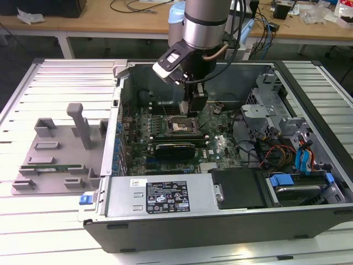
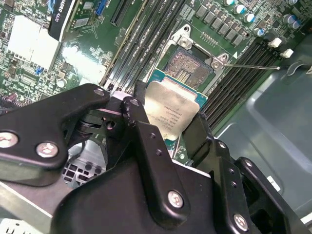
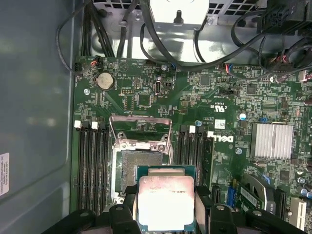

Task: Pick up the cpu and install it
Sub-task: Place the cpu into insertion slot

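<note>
Black tool (image 2: 168, 124) is clamped on the flat, square, silver-grey cpu (image 3: 165, 202) near the open black socket frame (image 3: 139, 168); a tilt or slip could drop it crooked and hurt the socket.

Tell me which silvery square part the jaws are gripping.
The cpu, smooth-topped with a green edge, clamped between the black jaws by the open socket. The ribbed heatsink sits apart on the motherboard.

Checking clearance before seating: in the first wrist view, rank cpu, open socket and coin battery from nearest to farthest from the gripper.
1. cpu, held in the gripper.
2. open socket, just past the cpu.
3. coin battery, beyond the socket, near the board's edge.
</note>
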Motion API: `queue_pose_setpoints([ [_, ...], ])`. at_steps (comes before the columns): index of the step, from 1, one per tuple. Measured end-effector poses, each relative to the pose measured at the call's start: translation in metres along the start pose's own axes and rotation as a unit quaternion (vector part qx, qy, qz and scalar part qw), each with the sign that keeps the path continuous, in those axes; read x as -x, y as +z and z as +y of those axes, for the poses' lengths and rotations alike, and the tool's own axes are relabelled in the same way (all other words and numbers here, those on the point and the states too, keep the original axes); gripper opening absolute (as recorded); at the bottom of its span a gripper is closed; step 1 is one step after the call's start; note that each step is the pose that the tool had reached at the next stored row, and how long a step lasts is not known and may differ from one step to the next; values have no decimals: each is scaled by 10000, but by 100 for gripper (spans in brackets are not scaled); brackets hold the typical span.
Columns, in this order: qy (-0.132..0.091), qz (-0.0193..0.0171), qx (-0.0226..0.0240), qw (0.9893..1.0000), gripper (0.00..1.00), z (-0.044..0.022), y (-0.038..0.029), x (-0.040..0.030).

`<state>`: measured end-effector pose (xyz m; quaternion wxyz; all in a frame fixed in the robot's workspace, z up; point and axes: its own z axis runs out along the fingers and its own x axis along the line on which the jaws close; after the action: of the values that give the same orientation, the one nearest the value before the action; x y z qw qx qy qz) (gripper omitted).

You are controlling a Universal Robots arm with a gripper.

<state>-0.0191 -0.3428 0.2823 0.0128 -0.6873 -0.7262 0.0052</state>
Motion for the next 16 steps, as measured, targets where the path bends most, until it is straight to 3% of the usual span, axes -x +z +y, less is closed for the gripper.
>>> queue_pose_setpoints([
  [3, 0, 0, 0, 10000, 55, 2, 69, -1],
  [13, 0, 0, 0, 10000, 55, 5, 195, 0],
  [14, 0, 0, 0, 10000, 55, 6, 260, 1],
  [16, 0, 0, 0, 10000, 55, 8, 305, 1],
])
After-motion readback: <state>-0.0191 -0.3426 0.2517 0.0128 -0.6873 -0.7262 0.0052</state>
